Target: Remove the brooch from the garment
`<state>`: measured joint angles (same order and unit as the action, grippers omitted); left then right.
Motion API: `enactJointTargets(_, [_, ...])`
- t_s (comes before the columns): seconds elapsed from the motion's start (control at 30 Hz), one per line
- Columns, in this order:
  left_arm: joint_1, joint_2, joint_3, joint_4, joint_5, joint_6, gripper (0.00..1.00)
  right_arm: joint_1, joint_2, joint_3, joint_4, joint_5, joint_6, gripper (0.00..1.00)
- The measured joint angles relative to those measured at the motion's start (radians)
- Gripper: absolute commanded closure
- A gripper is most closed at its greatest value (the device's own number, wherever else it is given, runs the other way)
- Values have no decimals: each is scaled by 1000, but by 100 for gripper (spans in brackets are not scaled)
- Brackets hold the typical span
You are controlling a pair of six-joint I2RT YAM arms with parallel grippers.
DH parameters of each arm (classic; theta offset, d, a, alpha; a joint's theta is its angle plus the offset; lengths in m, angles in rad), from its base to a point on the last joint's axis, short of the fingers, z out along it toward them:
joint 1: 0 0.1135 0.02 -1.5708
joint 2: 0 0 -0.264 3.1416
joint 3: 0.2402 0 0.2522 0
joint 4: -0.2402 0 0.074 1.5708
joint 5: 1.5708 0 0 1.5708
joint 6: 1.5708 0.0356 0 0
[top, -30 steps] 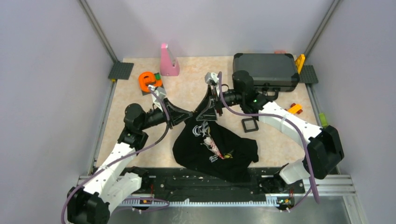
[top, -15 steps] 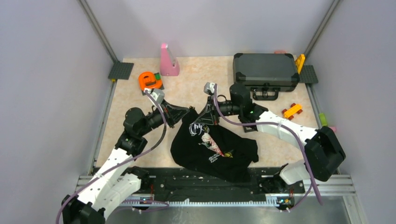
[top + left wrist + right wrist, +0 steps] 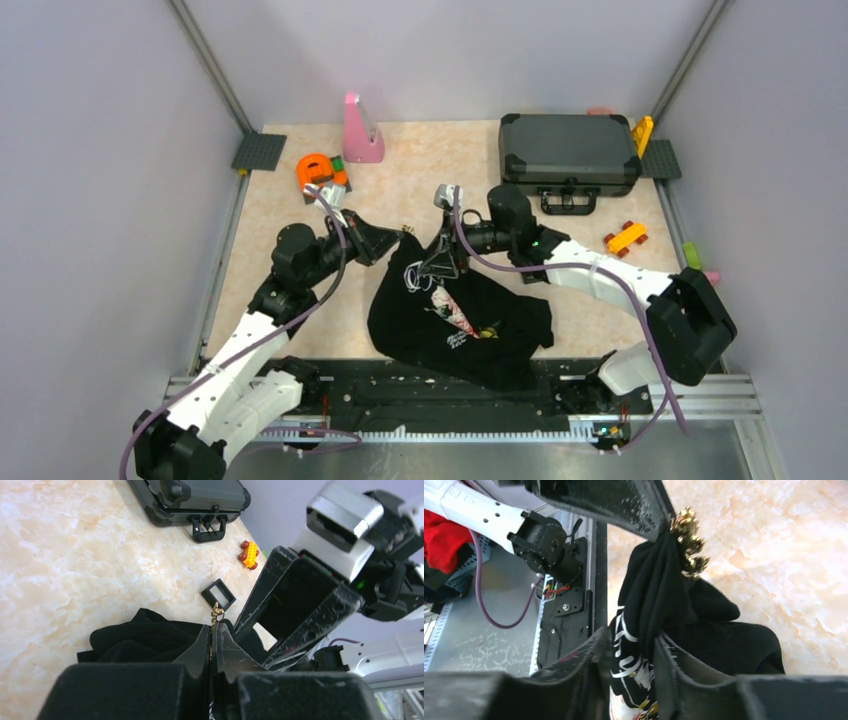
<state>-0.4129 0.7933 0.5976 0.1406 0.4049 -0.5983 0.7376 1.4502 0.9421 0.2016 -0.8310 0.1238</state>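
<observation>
Gold metal brooch [image 3: 688, 540], pinched in my left claw [image 3: 212, 630], lies straight beyond my right claw [image 3: 631, 637], which grips the black cloth T-shirt [image 3: 724, 630].

We can read no word for certain. The black T-shirt [image 3: 470, 325], lying toward the near edge of the worktop [image 3: 420, 180], carries white script lettering [image 3: 621, 647]. The cloth is bunched and folded there, so we cannot make out a single letter. On the left arm's white link [image 3: 459, 505], in the right wrist view, we see faint grey characters, too small to read.
</observation>
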Motion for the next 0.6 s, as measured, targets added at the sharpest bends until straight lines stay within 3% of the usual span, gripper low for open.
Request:
enactJointTargets(0.17, [24, 37, 39, -28, 35, -129, 100, 1, -74, -39, -37, 55, 19, 53])
enactJointTargets(0.27, [35, 59, 39, -6, 87, -205, 100, 3, -186, -68, -90, 212, 77, 45])
enactJointTargets(0.33, [39, 78, 39, 19, 127, -255, 100, 2, -249, -78, -114, 308, 122, 5])
enactJointTargets(0.5, [44, 148, 39, 135, 227, -396, 100, -10, -370, -80, -196, 491, 192, 1])
enactJointTargets(0.6, [45, 177, 39, 198, 270, -452, 100, -14, -443, -119, -182, 547, 216, 5])
